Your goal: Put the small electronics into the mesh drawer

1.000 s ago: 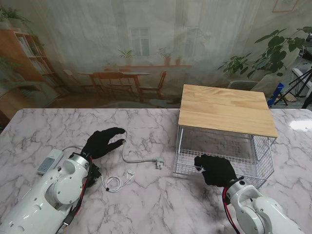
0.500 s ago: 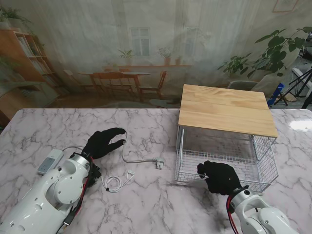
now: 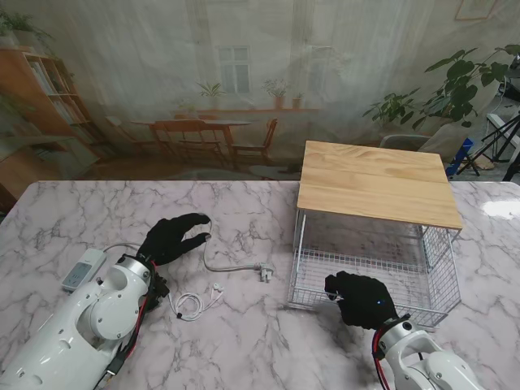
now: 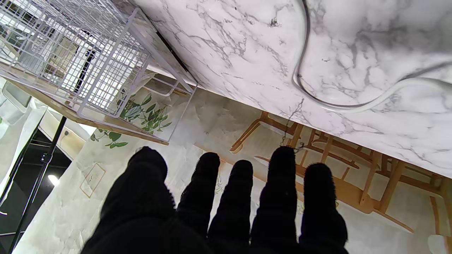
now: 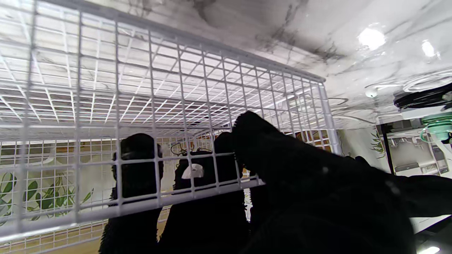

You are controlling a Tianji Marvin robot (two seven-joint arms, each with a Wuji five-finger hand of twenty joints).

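The mesh drawer (image 3: 370, 280) has slid a little to the left and slightly out toward me since half a second ago, and the right hand (image 3: 361, 298) has gone with it; a second ago the drawer sat farther in under the wooden top (image 3: 375, 180). The left hand (image 3: 172, 236) has not shifted at all.

The right hand is clamped on the near front wall of the drawer: in the right wrist view its fingers (image 5: 137, 165) reach over the top wire and show through the mesh on the inside, with the thumb pressed on the outside. The drawer stands pulled out from beneath the wooden top, on the right half of the marble table (image 3: 244, 341), and I can see nothing lying in it.

The left hand hovers over the left half of the table with its black fingers spread apart, holding nothing. A grey cable (image 3: 231, 265) runs from just beside its fingertips across to a small plug end that lies near the drawer's left front corner, apart from it. Nearer to me than the cable, a coil of white earphones (image 3: 193, 304) lies just beside the left forearm. A white remote-like device (image 3: 83, 270) lies at the far left, beside the left arm's elbow. All three are outside the drawer, well apart from the right hand.
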